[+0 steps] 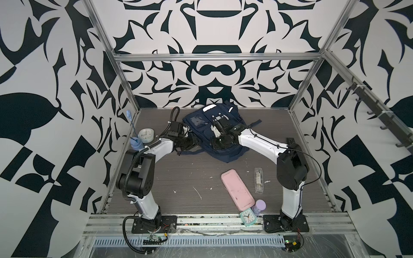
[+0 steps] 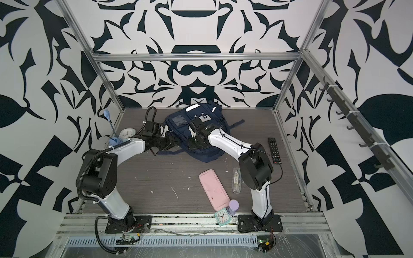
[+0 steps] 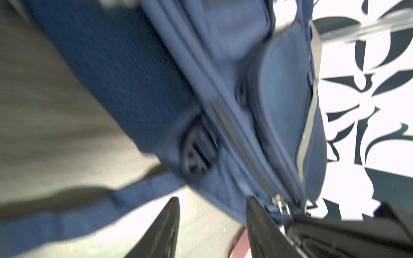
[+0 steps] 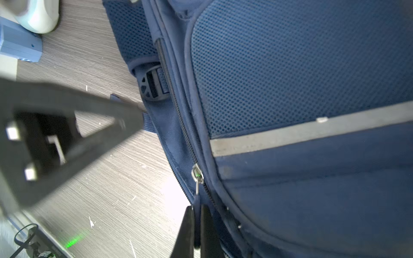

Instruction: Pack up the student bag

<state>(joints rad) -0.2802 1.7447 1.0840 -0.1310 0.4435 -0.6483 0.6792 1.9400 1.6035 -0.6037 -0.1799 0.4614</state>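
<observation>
Patterned black-and-white walls (image 1: 44,67) closed in a grey wood-grain table (image 1: 178,174). At its far left stood a white clock (image 1: 145,135). Right of that, the left gripper (image 3: 212,198) reached the left edge of the student bag (image 1: 230,153), its jaws apart with nothing between them. One finger (image 3: 259,223) sat just beside the bag's zip, though blur hid whether they touched. The navy bag lay flat at the far middle of the table. Over its near-left side the right gripper (image 4: 197,206) was clamped together on the zipper pull (image 4: 197,192). Nearer the front, right of centre, lay a pink case (image 1: 237,192), with a remote (image 2: 274,150) by the right wall.
</observation>
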